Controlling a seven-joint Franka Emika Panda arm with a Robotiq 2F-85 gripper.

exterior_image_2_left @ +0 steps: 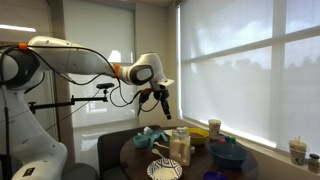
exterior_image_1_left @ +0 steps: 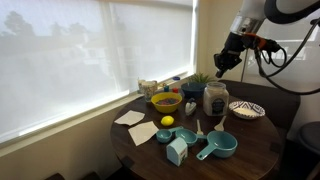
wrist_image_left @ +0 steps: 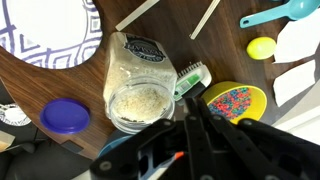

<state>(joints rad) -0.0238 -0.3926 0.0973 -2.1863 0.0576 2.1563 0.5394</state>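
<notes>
My gripper (exterior_image_1_left: 222, 63) hangs high above the round wooden table (exterior_image_1_left: 250, 140), shut and empty; it also shows in the other exterior view (exterior_image_2_left: 163, 106). In the wrist view its black fingers (wrist_image_left: 192, 102) meet in a narrow point. Right below them stands an open glass jar of pale grains (wrist_image_left: 135, 85), seen in both exterior views (exterior_image_1_left: 215, 98) (exterior_image_2_left: 180, 145). A yellow bowl of coloured sprinkles (wrist_image_left: 235, 102) (exterior_image_1_left: 166, 101) sits beside the jar. A green brush (wrist_image_left: 192, 78) lies between the two.
A patterned plate (wrist_image_left: 50, 30) (exterior_image_1_left: 246, 110), a blue lid (wrist_image_left: 65, 115), a lemon (wrist_image_left: 261, 47) (exterior_image_1_left: 167, 121), a teal measuring cup (exterior_image_1_left: 218, 146), a teal carton (exterior_image_1_left: 177, 150) and paper napkins (exterior_image_1_left: 130, 118) share the table. Window blinds (exterior_image_1_left: 80, 60) run alongside.
</notes>
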